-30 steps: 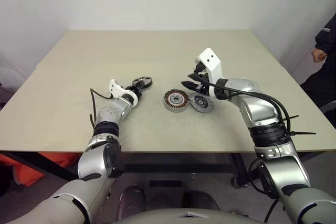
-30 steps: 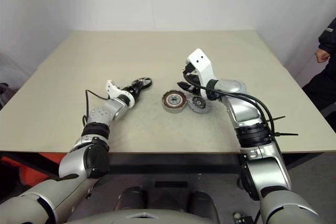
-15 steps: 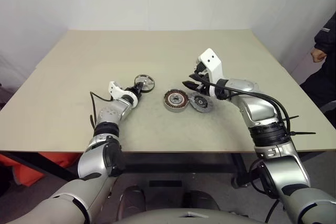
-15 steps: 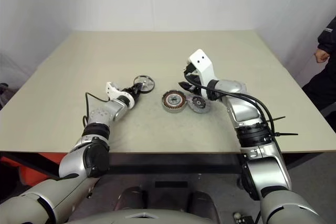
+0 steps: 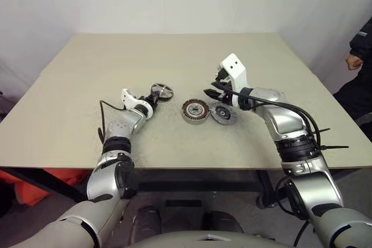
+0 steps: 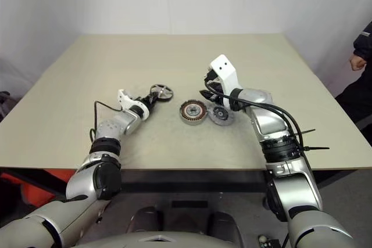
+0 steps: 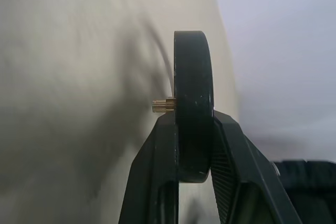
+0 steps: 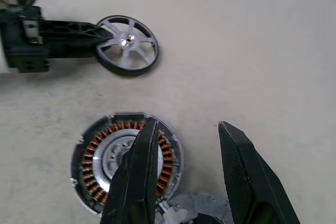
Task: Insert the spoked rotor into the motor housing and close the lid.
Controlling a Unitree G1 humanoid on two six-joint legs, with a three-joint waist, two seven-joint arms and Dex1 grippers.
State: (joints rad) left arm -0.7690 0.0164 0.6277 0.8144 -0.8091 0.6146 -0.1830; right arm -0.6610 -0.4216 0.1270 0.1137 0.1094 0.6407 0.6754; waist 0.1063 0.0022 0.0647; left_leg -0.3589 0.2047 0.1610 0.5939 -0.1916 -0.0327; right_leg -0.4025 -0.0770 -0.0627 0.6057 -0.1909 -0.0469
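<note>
The spoked rotor [image 5: 162,91], a black-rimmed wheel with silver spokes, is clamped at its rim by my left gripper [image 5: 156,95], shut on it just above the table. The left wrist view shows the rotor [image 7: 193,77] edge-on between the fingers [image 7: 157,150]. The motor housing [image 5: 195,110], round and silver with copper windings, lies at the table's middle. The lid [image 5: 223,114] lies against its right side. My right gripper [image 5: 210,92] hovers open over these two, with nothing between its fingers [image 8: 139,171]. From the right wrist I see the rotor [image 8: 127,44] and the housing [image 8: 100,171].
The beige table [image 5: 174,56] has bare surface all around the parts. A person in dark clothes [image 5: 361,42] stands at the far right, beyond the table's edge. White walls rise behind the table.
My left gripper has closed on the rotor's rim, and the rotor, which was already tilted between the open fingers, now sits in the grip. The right arm has hardly moved.
</note>
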